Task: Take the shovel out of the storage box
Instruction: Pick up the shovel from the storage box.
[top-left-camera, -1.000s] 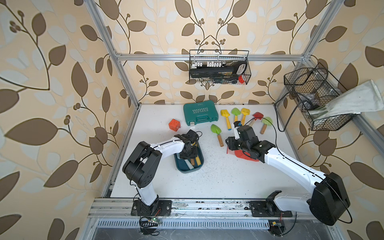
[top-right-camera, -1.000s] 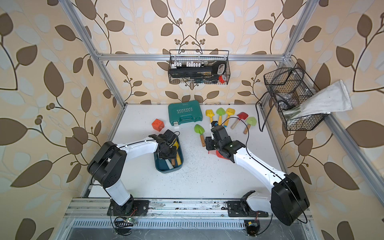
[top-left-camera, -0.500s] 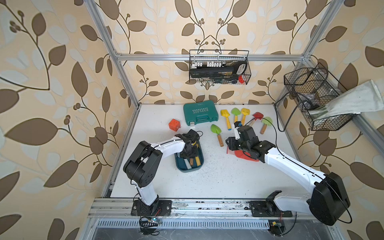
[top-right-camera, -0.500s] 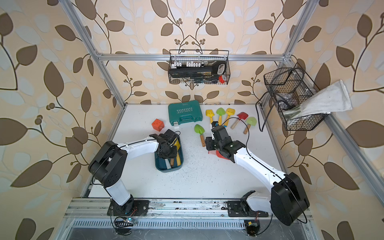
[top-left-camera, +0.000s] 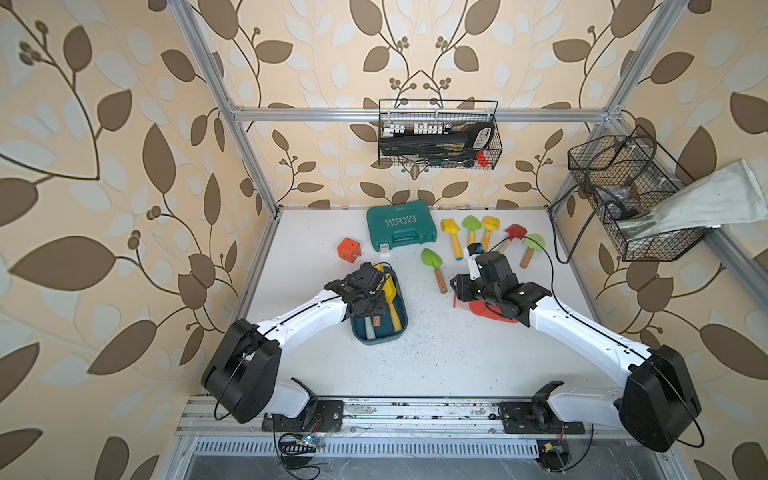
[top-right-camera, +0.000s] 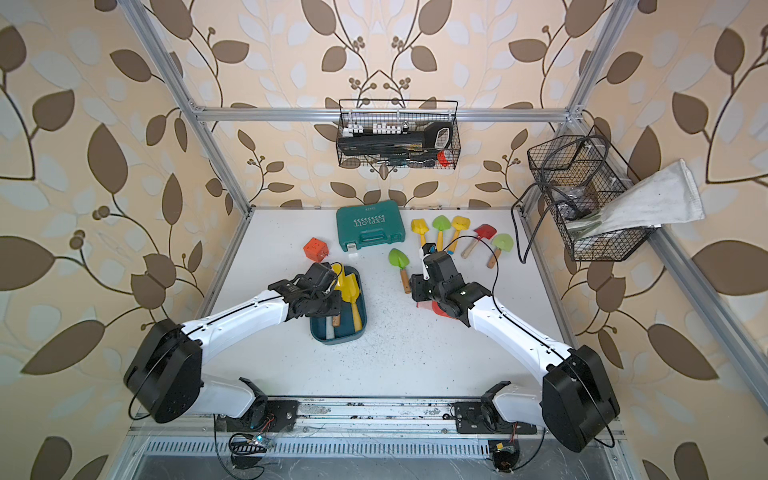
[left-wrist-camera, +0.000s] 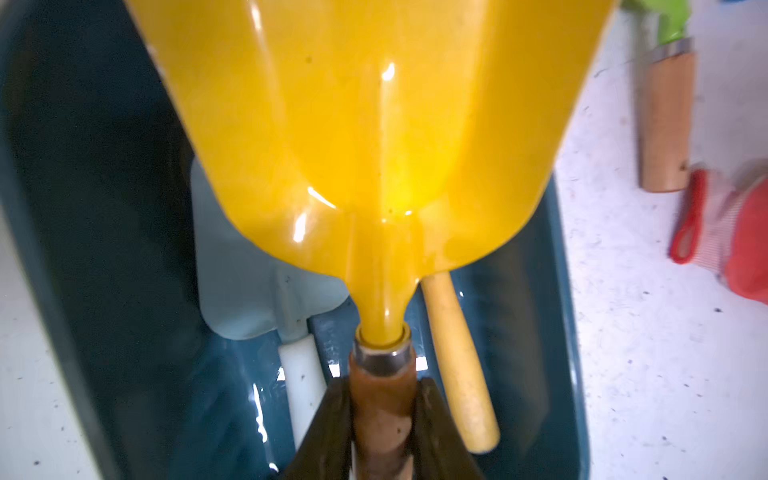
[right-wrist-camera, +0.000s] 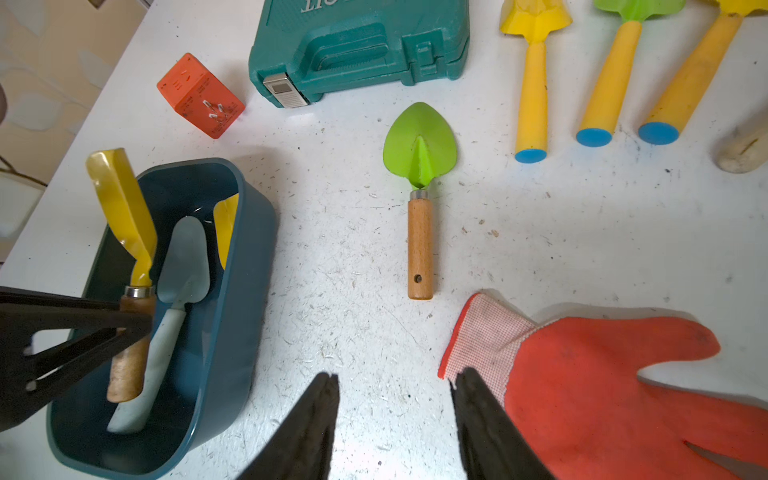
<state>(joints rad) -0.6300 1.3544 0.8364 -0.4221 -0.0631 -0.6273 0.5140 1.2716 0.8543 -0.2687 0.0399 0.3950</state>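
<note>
**Top views.** The left gripper sits over the storage box, which stands left of the table's middle. The gripper's body hides most of the shovel, leaving only the handle butt and a yellow blade tip at the box's far rim. A second yellow shovel lies in the box beside it. The right gripper is largely masked by its own wrist, above a red glove, and its jaws cannot be read here. Open tabletop separates box and glove.

**Left wrist view.** Both fingers are clamped on the shovel's brown wooden handle, just below the metal ferrule. The blade fills the frame and is cut off at the top. Beneath it a pale trowel shows only in part.

**Right wrist view.** The right gripper's jaws stand apart and hold nothing, with one fingertip just beside the glove's cuff. The shovel is tilted, its butt inside the box and its blade rising above the far rim. A green trowel lies ahead on the table, well apart from the box.
</note>
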